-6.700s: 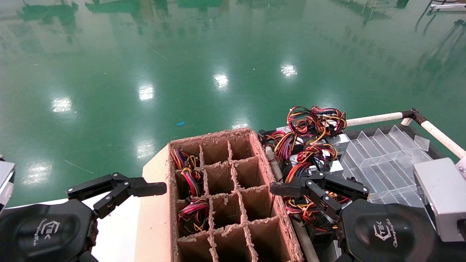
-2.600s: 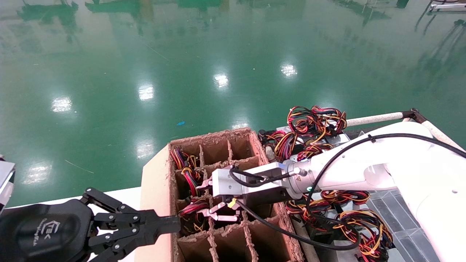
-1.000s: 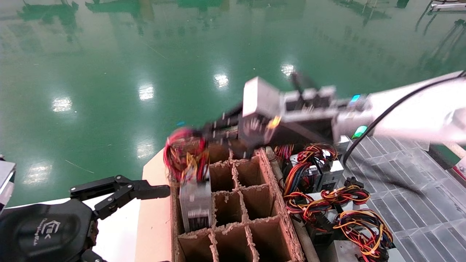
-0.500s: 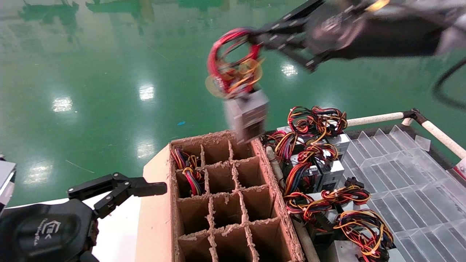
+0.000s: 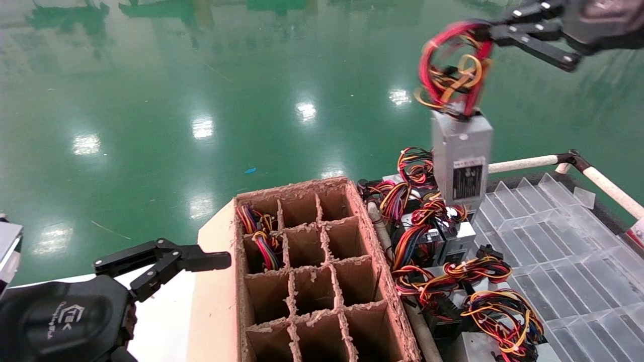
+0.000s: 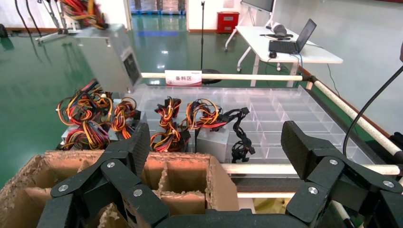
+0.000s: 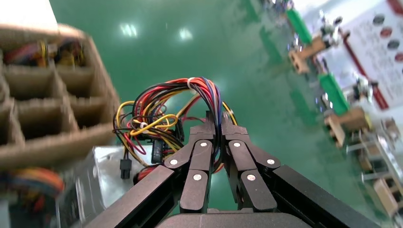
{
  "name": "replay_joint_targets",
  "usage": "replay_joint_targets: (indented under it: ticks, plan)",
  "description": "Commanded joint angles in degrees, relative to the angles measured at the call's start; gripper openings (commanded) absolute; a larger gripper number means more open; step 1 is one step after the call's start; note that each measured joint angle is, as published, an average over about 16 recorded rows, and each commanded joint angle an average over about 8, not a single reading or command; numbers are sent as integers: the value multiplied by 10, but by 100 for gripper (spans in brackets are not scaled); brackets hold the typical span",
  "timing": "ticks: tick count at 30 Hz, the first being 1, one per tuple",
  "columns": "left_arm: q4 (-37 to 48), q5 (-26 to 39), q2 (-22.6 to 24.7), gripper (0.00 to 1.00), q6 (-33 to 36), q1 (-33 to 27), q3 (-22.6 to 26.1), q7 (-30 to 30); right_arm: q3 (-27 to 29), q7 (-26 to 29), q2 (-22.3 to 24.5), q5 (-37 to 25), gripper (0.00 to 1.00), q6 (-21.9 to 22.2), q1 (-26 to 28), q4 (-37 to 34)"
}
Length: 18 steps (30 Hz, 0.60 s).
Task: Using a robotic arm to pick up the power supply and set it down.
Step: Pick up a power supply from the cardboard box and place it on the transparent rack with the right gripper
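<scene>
Right end effector clenched on the red wire loop of the power supply, which hangs in air above the far grey units, right of the cardboard divider box. Left end effector released, parked near-left.

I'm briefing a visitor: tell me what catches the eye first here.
A power supply dangles in mid-air by its red wire loop, pinched in the right gripper, above more wired units beside the clear tray. Below sits a ragged cardboard divider box, and the left gripper waits open at its side.
</scene>
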Motion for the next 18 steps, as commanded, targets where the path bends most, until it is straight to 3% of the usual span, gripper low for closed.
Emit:
replay_joint_targets:
  ticks: [1,18]
  plan:
    - [0,0,0,100,0,0,0,0,-9,-3,12,-15,0,0,13,-2]
    - [0,0,0,100,0,0,0,0,-59,-26,32,-92,0,57,24,-32]
